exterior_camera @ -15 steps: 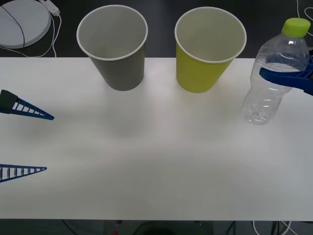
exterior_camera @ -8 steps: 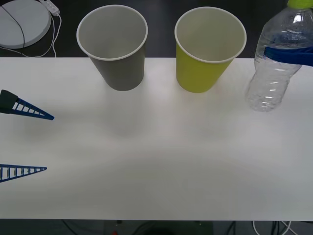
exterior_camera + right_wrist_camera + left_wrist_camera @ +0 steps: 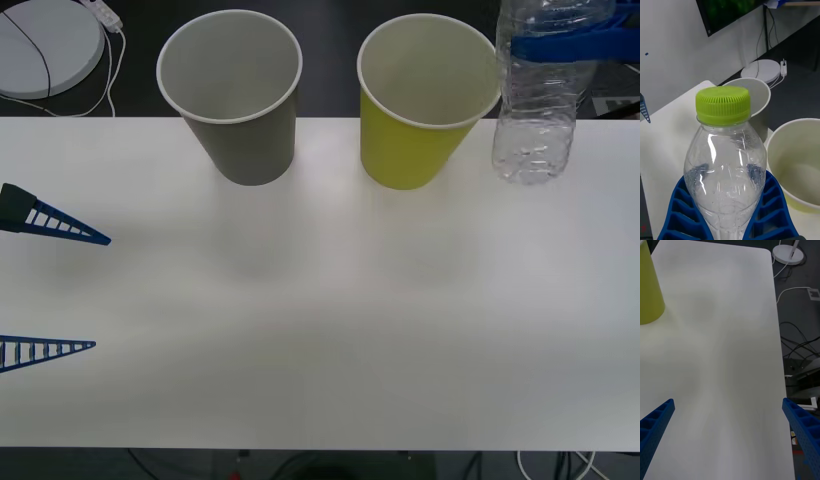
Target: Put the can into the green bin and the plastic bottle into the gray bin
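The clear plastic bottle (image 3: 535, 110) hangs upright in the air just right of the green bin (image 3: 425, 100), its top cut off by the picture's edge. My right gripper (image 3: 560, 45) is shut on its upper body. In the right wrist view the blue fingers (image 3: 771, 210) clasp the bottle (image 3: 724, 168) under its lime-green cap (image 3: 723, 104), with the green bin (image 3: 801, 195) close beside it and the gray bin (image 3: 760, 93) behind. The gray bin (image 3: 229, 95) stands left of the green one. My left gripper (image 3: 100, 292) waits open at the table's left edge. The can is out of view.
A white round disc with a cable (image 3: 45, 45) lies on the dark floor beyond the table's back left corner. The white table (image 3: 320, 320) stretches wide in front of the bins. Beside the table's edge, cables (image 3: 797, 333) trail on the floor.
My right gripper has lifted the bottle off the table and carried it up and to the left, toward the green bin. The left arm has stayed still.
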